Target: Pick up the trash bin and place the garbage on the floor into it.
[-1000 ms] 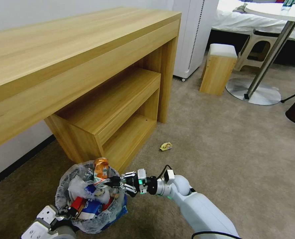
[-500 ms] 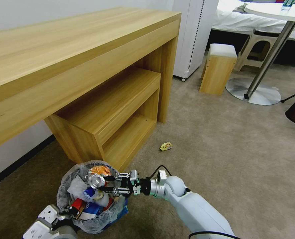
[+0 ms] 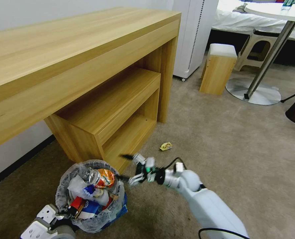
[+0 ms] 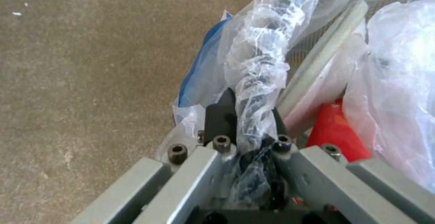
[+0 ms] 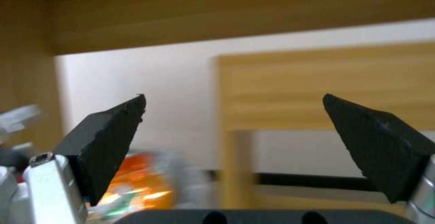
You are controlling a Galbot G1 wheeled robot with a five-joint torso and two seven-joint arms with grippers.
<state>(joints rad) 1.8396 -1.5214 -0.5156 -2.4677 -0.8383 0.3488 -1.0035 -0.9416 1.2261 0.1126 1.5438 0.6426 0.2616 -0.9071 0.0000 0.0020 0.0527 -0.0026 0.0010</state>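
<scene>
The blue trash bin (image 3: 119,209), lined with a crinkly clear bag, stands on the beige floor (image 3: 240,149) beside the desk's low shelf. A crushed orange can (image 3: 102,177) lies on top of the garbage in it, with a red packet, a blue-and-white carton and white wrappers underneath. My right gripper (image 3: 123,167) hangs open just right of the bin's rim, holding nothing. The right wrist view shows the right gripper (image 5: 233,98) spread wide, the can (image 5: 140,179) blurred beyond it. My left gripper (image 3: 67,210) is shut on the bin's bagged rim (image 4: 254,81). A yellow wrapper (image 3: 166,146) lies on the carpet.
A long wooden desk (image 3: 71,59) with a low open shelf (image 3: 121,109) rises right behind the bin. Farther back stand a white cabinet (image 3: 194,36), a wooden stool (image 3: 219,68) and a round table's metal base (image 3: 253,93). Open carpet spreads to the right.
The right gripper opened and let go of the orange can, which now lies in the bin. The gripper then drew back to the right and rose a little.
</scene>
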